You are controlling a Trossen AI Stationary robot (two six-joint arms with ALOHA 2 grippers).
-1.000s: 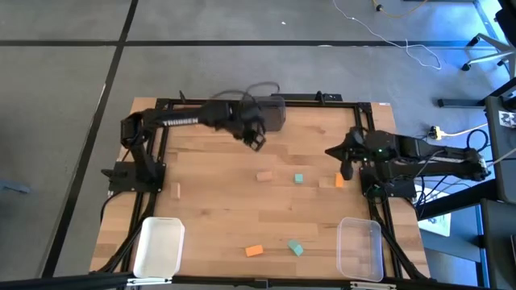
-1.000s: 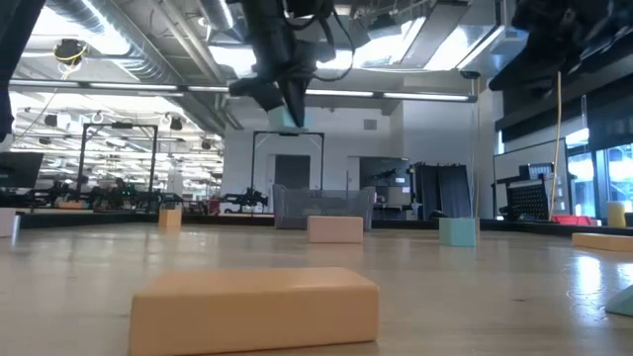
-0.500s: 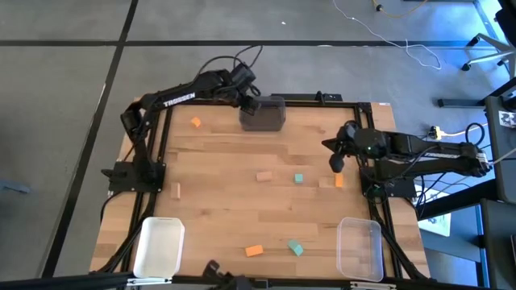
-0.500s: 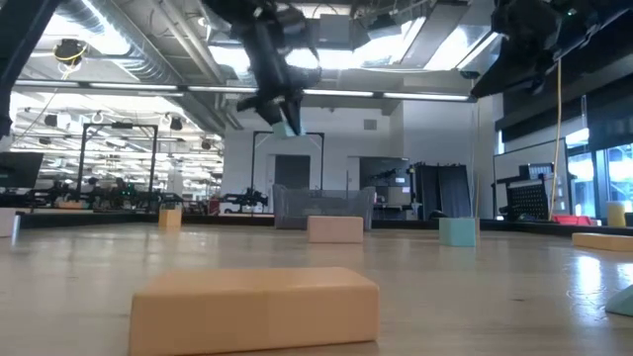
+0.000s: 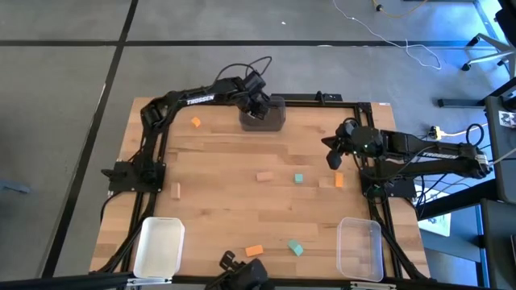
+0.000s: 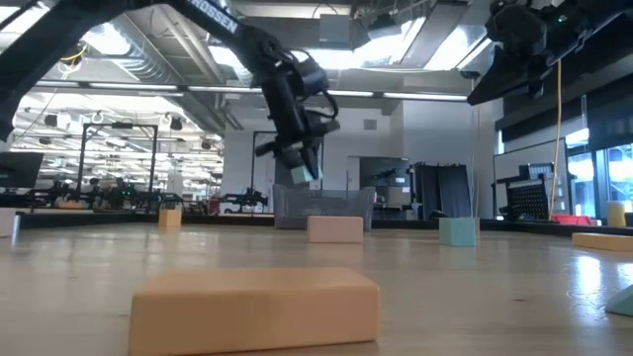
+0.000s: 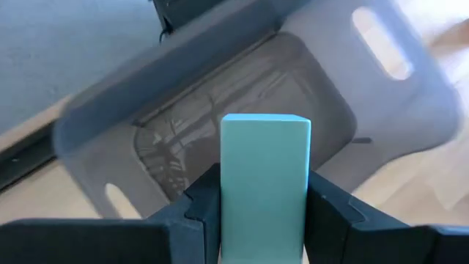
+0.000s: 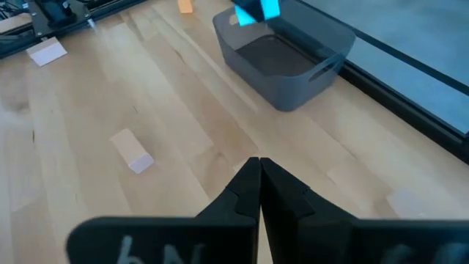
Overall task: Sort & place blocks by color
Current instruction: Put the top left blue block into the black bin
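Observation:
My left gripper (image 5: 258, 105) is shut on a teal block (image 7: 265, 176) above the dark grey bin (image 5: 263, 118) at the table's far edge. The block also shows in the low view (image 6: 305, 175). My right gripper (image 5: 333, 159) is shut and empty, raised above the table near its right side. Loose blocks lie flat on the table: an orange one (image 5: 196, 122), a tan one (image 5: 264, 176), a teal one (image 5: 299, 179), an orange one (image 5: 339, 180), a tan one (image 5: 176, 190), an orange one (image 5: 255, 250) and a teal one (image 5: 296, 247). My left gripper pinches the teal block's two long sides (image 7: 227, 205) between its two fingers (image 7: 201, 213). The fingers come from above, pointing down, and lie along the block. The block's free end (image 7: 265, 125) sticks out past the fingertips. It hangs clear above the bin's open inside (image 7: 220, 88).
A white bin (image 5: 158, 246) stands at the near left corner and a clear bin (image 5: 359, 248) at the near right. A dark object (image 5: 238, 275) shows at the near edge. Bare wood lies between the bins and the loose blocks.
My left gripper has carried the teal block from over the table's middle toward the far edge and has come down over the dark grey bin. My right gripper has shifted a little toward the table's far edge. A dark object has come into view at the near edge.

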